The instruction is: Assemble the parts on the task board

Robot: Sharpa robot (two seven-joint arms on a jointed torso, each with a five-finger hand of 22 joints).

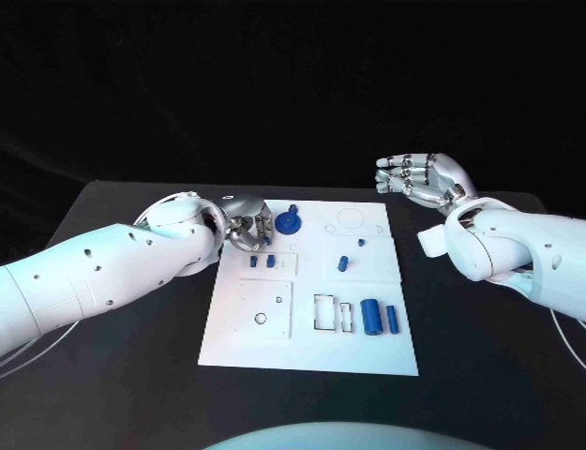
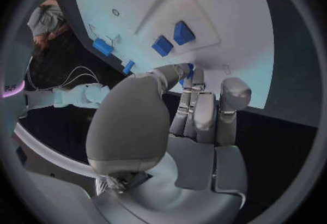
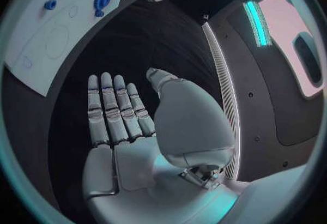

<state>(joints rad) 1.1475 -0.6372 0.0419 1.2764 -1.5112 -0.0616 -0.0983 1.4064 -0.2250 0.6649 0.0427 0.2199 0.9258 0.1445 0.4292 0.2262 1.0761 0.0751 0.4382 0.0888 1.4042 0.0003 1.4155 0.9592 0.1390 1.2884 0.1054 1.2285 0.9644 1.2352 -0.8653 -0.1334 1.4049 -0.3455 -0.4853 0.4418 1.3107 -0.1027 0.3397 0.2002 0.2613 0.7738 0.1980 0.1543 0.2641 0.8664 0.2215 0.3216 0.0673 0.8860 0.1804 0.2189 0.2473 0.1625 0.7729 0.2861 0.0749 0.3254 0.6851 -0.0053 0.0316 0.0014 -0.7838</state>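
The task board [image 1: 313, 309], a white plate, lies in the middle of the black bench [image 1: 117, 375], and everything else is placed from it. Near its far edge sits a round blue wheel part [image 1: 289, 222]; toward the board's middle, on the left arm's side, two small blue blocks [image 1: 264, 261] stand close together, and a small blue peg [image 1: 343, 263] with another tiny blue piece [image 1: 362, 242] beyond it stands near the centre. On the near half, a large blue cylinder [image 1: 371, 316] and a thinner blue pin [image 1: 391, 320] lie side by side just beside an open rectangular slot [image 1: 326, 313]. The left hand [image 1: 246, 225] hangs over the board's far corner on its own side, just beside the wheel part, its fingers curled inward; the left wrist view shows something blue at its fingertips [image 2: 188, 74], but I cannot tell whether it is pinched or merely behind them. The right hand [image 1: 421, 178] is off the board, above the bench beyond its far corner on the right arm's side, fingers close together and half bent, holding nothing, well clear of all the parts.
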